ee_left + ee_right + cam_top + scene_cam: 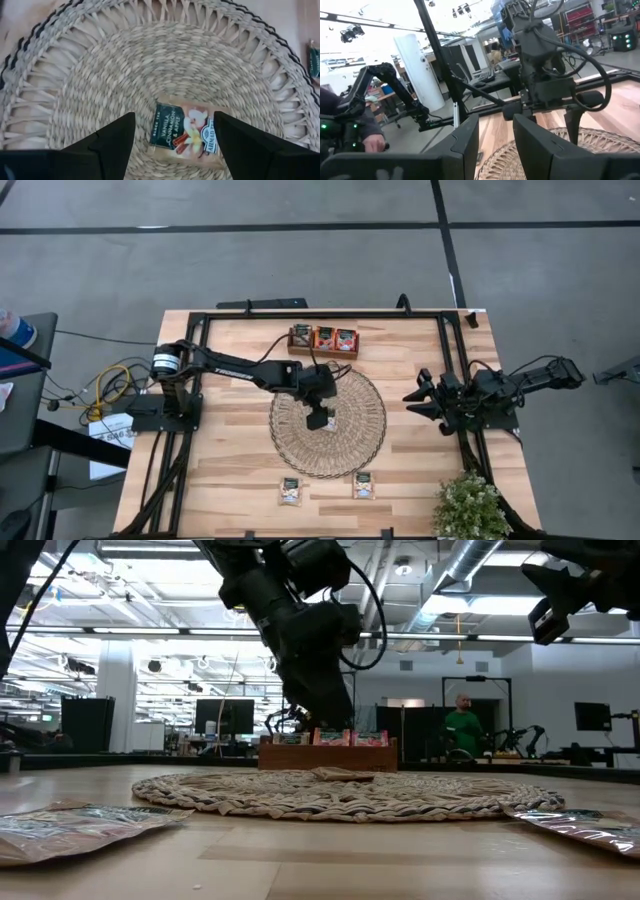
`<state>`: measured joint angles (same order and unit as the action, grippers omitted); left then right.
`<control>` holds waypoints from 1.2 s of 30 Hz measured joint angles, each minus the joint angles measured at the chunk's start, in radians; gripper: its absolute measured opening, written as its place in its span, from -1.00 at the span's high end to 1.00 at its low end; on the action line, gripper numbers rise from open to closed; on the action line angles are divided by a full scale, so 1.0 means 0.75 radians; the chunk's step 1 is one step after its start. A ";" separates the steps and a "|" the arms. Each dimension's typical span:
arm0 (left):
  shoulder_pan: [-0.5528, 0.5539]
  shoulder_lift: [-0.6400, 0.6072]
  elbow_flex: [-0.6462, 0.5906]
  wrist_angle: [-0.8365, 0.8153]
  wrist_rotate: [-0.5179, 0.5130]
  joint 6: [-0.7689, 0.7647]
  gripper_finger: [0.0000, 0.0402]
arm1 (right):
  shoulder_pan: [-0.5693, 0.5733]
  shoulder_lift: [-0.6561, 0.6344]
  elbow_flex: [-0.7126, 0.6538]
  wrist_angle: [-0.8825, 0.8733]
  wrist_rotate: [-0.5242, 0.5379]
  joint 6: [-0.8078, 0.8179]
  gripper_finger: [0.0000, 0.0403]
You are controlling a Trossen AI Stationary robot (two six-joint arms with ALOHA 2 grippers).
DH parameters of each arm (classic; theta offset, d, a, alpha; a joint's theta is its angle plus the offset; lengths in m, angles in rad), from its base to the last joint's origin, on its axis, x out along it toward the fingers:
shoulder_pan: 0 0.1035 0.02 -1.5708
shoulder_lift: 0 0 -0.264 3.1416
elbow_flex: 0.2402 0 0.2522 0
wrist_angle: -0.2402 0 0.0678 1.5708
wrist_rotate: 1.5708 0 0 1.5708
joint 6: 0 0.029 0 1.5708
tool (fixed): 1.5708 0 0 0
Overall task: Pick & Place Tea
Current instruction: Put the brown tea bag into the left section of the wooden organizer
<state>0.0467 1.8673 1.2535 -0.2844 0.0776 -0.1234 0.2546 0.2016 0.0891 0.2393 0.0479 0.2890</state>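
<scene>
A pale tea sachet with a dark green top (185, 132) lies flat on the round woven mat (355, 435) near its middle; the low view shows this sachet (340, 774) as a low bump on the mat. My left gripper (174, 116) hangs open just above it, one finger on either side and touching nothing; from above it (318, 418) covers the sachet. Two more sachets (291, 492) (363, 485) lie on the table by the near edge. My right gripper (415, 402) waits at the table's right, fingers apart (496, 120), with nothing between them.
A brown wooden divided tray (324, 340) with red-orange and green-topped sachets stands at the far edge behind the mat. A potted plant (472, 508) sits at the near right corner. Black frame rails run along the table's edges. People show in the room beyond.
</scene>
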 joint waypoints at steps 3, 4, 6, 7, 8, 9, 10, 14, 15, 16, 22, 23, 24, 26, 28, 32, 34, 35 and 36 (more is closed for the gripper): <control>-0.001 0.025 0.011 -0.003 -0.002 0.001 -0.30 | 0.000 -0.001 0.000 0.002 0.000 0.000 0.44; -0.001 0.046 0.013 0.001 0.000 0.001 -0.30 | 0.000 0.000 0.000 0.001 0.000 0.001 0.44; -0.001 0.085 0.026 -0.023 -0.004 0.014 -0.30 | 0.000 0.000 0.000 0.001 0.000 0.001 0.44; -0.001 0.108 0.042 -0.062 -0.004 0.023 -0.30 | 0.000 0.000 0.000 0.002 0.000 0.004 0.44; -0.001 0.123 0.060 -0.075 -0.005 0.025 -0.30 | 0.000 0.000 0.000 0.001 0.000 0.004 0.44; 0.000 0.141 0.079 -0.081 -0.005 0.025 -0.30 | 0.000 0.000 0.000 0.000 0.000 0.004 0.44; 0.000 0.151 0.096 -0.082 -0.005 0.027 -0.30 | 0.000 0.000 0.000 0.002 0.000 0.004 0.44; -0.001 0.185 0.131 -0.084 -0.005 0.046 -0.30 | 0.001 0.000 0.000 0.001 0.000 0.010 0.44; -0.001 0.188 0.135 -0.107 -0.006 0.051 -0.30 | 0.001 0.000 0.000 0.002 0.000 0.010 0.44; -0.001 0.190 0.139 -0.126 -0.007 0.062 -0.30 | 0.001 0.000 0.000 0.001 0.000 0.010 0.44; -0.004 0.197 0.141 -0.186 -0.038 0.090 -0.30 | 0.001 0.001 0.000 0.001 0.000 0.004 0.44; -0.004 0.197 0.141 -0.186 -0.047 0.091 -0.30 | 0.001 0.000 0.000 0.002 0.000 0.004 0.44; -0.004 0.197 0.141 -0.186 -0.058 0.091 -0.30 | 0.001 0.000 0.000 0.001 0.000 0.003 0.44; -0.004 0.197 0.141 -0.188 -0.065 0.098 -0.30 | 0.001 0.000 0.000 0.001 0.000 0.003 0.44; -0.004 0.197 0.141 -0.186 -0.065 0.100 -0.30 | 0.001 0.000 0.000 0.002 0.000 0.003 0.44; -0.004 0.197 0.141 -0.195 -0.074 0.114 -0.29 | 0.001 0.000 0.000 0.001 0.000 0.003 0.44; -0.008 0.197 0.141 -0.198 -0.093 0.127 -0.27 | 0.001 0.000 0.000 0.002 0.000 0.002 0.44; -0.011 0.198 0.141 -0.200 -0.114 0.140 -0.26 | 0.001 0.000 0.000 0.002 0.000 0.002 0.44; -0.013 0.203 0.141 -0.197 -0.129 0.146 -0.24 | 0.001 0.000 0.000 0.001 0.000 0.002 0.44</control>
<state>0.0366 2.0192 1.3594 -0.4325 -0.0188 -0.0137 0.2550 0.2016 0.0891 0.2401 0.0475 0.2904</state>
